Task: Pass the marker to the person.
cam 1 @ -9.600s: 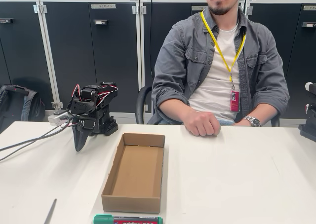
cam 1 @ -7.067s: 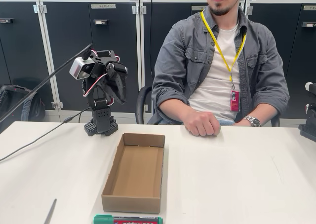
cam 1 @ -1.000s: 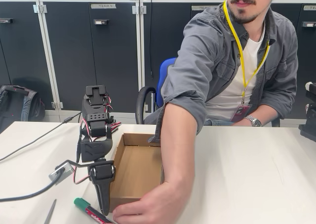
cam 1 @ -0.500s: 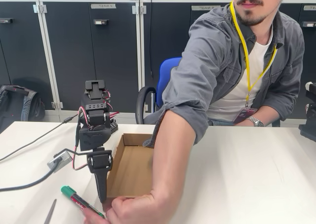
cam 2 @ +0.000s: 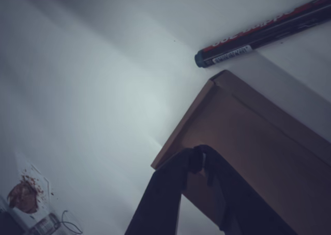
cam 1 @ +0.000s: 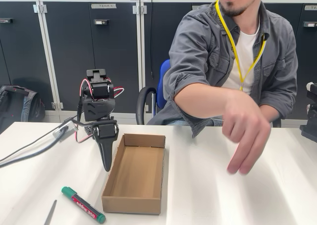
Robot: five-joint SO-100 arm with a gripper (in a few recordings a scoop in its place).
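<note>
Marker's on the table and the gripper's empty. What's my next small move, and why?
Probably swing the gripper toward the camera and lower it over the marker, opening the jaws on the way. The marker lies flat on the table beside the cardboard box, in nobody's grip, and the person's hand hangs apart over the table.

A shallow open brown cardboard box (cam 1: pixel 135 174) lies on the white table (cam 1: pixel 237 190). Just left of its near left corner lies the slim green marker with a red-and-white label (cam 1: pixel 83 204), slanted, flat on the table. Left of the marker lies a thin grey stick (cam 1: pixel 50 212). The black gripper (cam 1: pixel 105 161) points down beside the box's left wall, fingers together. Behind and right of the box sits the person in a grey shirt (cam 1: pixel 233 61), 1 blurred hand (cam 1: pixel 246 136) hanging above the table.
</note>
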